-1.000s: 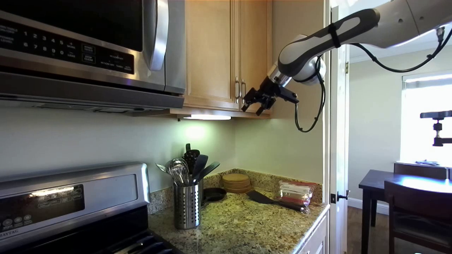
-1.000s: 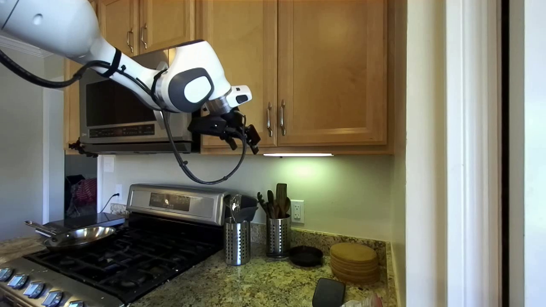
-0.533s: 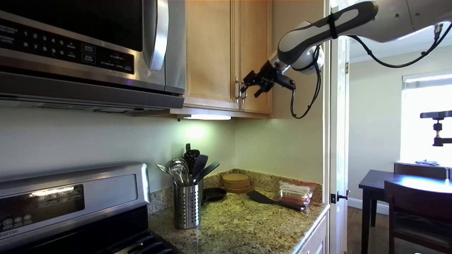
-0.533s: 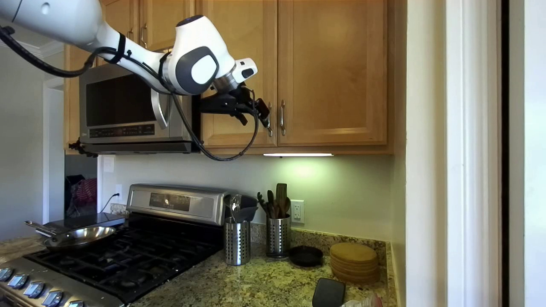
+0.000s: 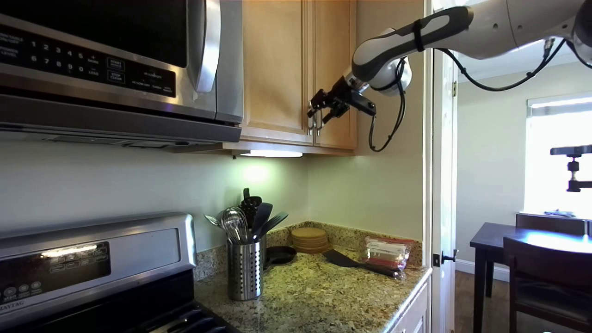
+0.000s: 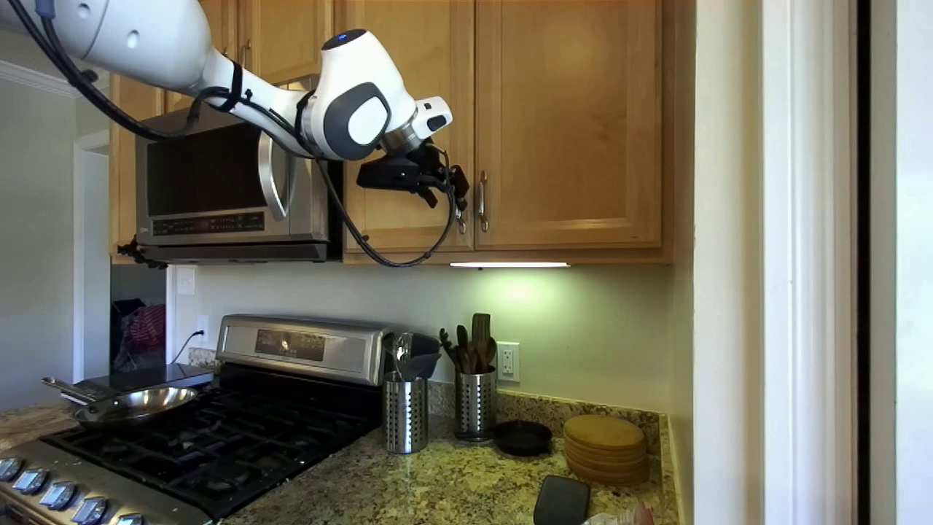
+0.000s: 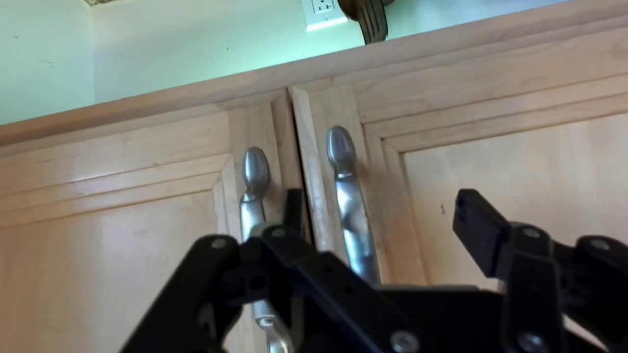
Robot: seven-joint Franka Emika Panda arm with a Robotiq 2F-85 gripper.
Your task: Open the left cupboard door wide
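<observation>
The left cupboard door (image 5: 277,69) is light maple and closed; it shows in both exterior views (image 6: 444,65) and at the right of the wrist view (image 7: 515,171), which is upside down. Its silver bar handle (image 7: 354,215) stands between my two spread fingers in the wrist view. My gripper (image 7: 381,215) is open and empty at handle height. One finger (image 7: 293,211) lies over the gap between the two door handles; the other is over the left door's panel. In both exterior views the gripper (image 5: 318,116) (image 6: 447,204) partly hides the handle. Contact cannot be told.
The matching right door (image 6: 568,117) is closed, its handle (image 6: 482,200) close beside. The microwave (image 6: 219,175) adjoins the left door. Below are a lit lamp (image 6: 510,265), utensil holders (image 6: 405,415), round boards (image 6: 605,448) and the stove (image 6: 219,437).
Over the last second my gripper has risen and moved in toward the left door's handle. It has stayed open. Both cupboard doors have stayed closed.
</observation>
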